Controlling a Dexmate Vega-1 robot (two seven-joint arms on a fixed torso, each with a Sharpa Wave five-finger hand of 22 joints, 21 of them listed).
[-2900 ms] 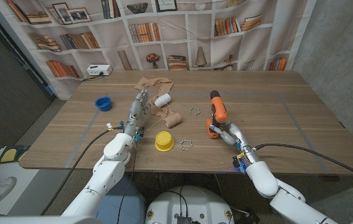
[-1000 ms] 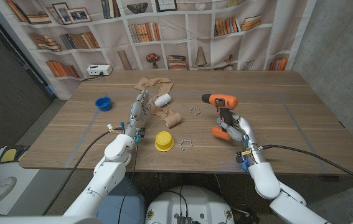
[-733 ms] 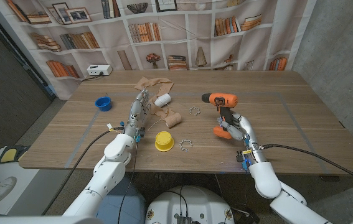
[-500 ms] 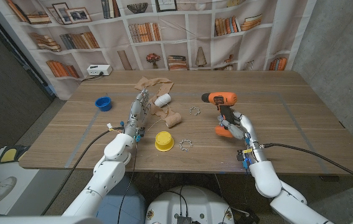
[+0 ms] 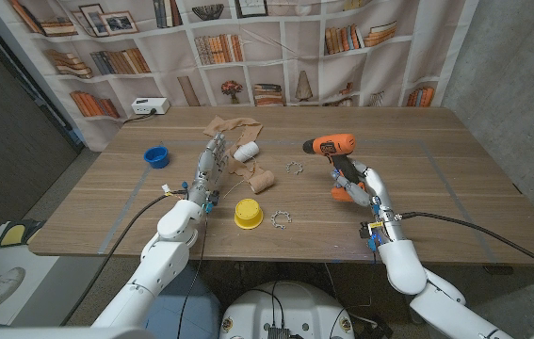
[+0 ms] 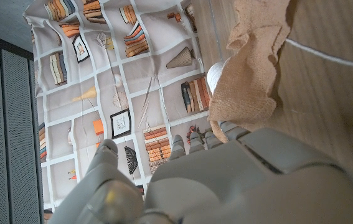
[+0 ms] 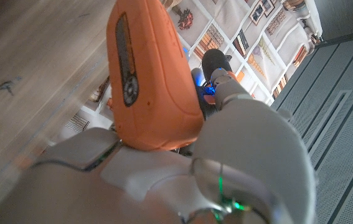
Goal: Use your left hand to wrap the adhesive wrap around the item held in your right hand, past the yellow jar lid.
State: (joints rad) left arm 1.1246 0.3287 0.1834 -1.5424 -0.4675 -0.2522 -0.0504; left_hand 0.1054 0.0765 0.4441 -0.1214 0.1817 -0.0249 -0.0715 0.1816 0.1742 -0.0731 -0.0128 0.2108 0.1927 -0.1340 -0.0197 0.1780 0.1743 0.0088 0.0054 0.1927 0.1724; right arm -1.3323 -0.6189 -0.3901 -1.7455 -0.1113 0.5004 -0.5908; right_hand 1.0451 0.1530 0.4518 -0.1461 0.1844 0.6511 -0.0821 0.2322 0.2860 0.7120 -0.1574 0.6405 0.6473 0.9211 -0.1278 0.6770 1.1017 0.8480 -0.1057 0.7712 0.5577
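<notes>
Fingers of my right hand [image 5: 364, 188] grip the orange drill [image 5: 334, 148], lifted. Left hand [image 5: 207, 168] fingers spread, empty beside the adhesive wrap [image 5: 262, 180]; wrapping not started.

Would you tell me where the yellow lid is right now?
In the head view, the yellow lid sits near the table's front middle, beside a small metal ring.

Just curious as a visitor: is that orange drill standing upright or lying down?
Upright: the right hand holds the orange drill by its handle, orange body on top, pointing sideways.

lid [image 5: 248, 213] front-centre | wrap roll [image 5: 262, 180] behind it | drill [image 5: 334, 155] right
</notes>
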